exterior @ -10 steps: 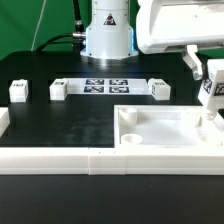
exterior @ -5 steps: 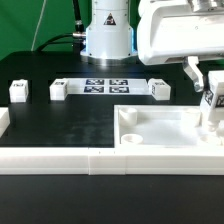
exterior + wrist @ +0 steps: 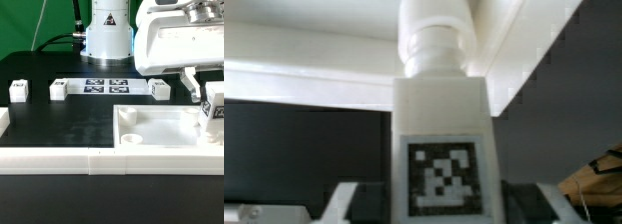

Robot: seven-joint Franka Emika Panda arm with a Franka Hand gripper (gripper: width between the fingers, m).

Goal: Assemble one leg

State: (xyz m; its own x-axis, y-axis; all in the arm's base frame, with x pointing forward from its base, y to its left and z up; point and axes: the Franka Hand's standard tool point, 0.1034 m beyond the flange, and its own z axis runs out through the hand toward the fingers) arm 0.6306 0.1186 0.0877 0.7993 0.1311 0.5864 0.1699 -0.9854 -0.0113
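Gripper (image 3: 209, 98) is pinched on the leg (image 3: 213, 113) — held upright at the frame's right edge, above the white tray's (image 3: 170, 128) right end.

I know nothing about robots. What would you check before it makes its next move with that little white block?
1. The tool is shut on the leg: ok.
2. The leg sits straight in the grip, with its tag facing the wrist camera: ok.
3. The leg is at the tray corner on the exterior view's right: ok.
4. The leg's lower end is lined up with a corner hole: cannot tell, it is hidden.
5. The spare legs lie outside the tray, beside the marker board: ok.
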